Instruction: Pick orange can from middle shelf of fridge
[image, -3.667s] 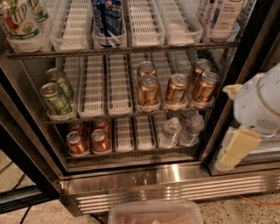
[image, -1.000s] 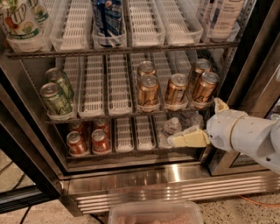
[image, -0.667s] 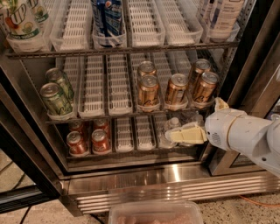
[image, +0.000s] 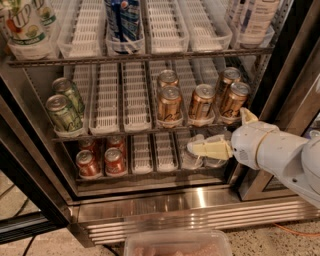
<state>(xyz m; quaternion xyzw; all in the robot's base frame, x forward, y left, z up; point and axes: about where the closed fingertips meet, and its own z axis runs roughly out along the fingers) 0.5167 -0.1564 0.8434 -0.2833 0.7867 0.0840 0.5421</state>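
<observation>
Several orange cans stand on the right half of the middle shelf (image: 112, 134) of the fridge (image: 190, 210): two in one lane (image: 170, 104), one beside them (image: 201, 102), and two at the far right (image: 233, 98). My gripper (image: 217, 130) is at the right, in front of the shelves, just below the right orange cans. It is open and empty. One cream finger (image: 210, 148) points left across the lower tier. The other (image: 247, 116) points up next to the rightmost can. It touches no can.
Two green cans (image: 62, 112) stand at the left of the middle shelf. Red cans (image: 100, 161) and clear bottles (image: 192, 156) stand on the lower tier. Tall bottles (image: 122, 22) partly fill the top tier. The dark door frame (image: 280, 75) is at the right. A plastic tub (image: 177, 243) sits below.
My arm has come in from the far right and lowered towards the shelves. Over the last second the gripper has edged a little left. The cans have not moved.
</observation>
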